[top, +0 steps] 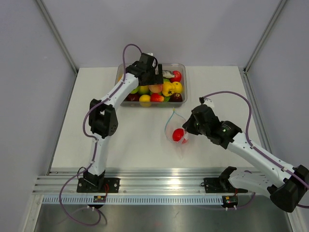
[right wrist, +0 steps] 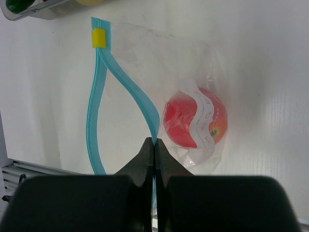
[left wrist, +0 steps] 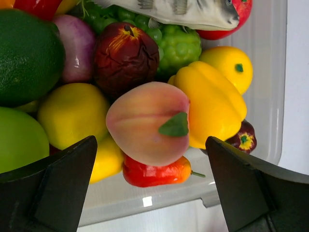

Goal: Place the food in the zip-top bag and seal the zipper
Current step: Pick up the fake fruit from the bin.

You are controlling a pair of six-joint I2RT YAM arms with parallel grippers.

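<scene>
Right fingers pressed flat together on the zipper, nipping one run of the teal strip. Below the pinch, strip lost behind the black finger bodies. Zip-top bag held up by its zipper, right of centre, mouth gaping in a loop, yellow tab at its far end. Inside it a red fruit, partly masked by a white label and crinkled film.

Left fingers spread wide, gripping nothing, flanking a peach in the tub at the far side; touching or not, impossible to say. Green apple cut off at the left edge, fish toy at the top.

From above, left fingers visible over the tub, right fingertips visible at the bag's rim. Left arm folded at a raised elbow, reaching far over the tub. Right arm stretched from near right toward the bag.
</scene>
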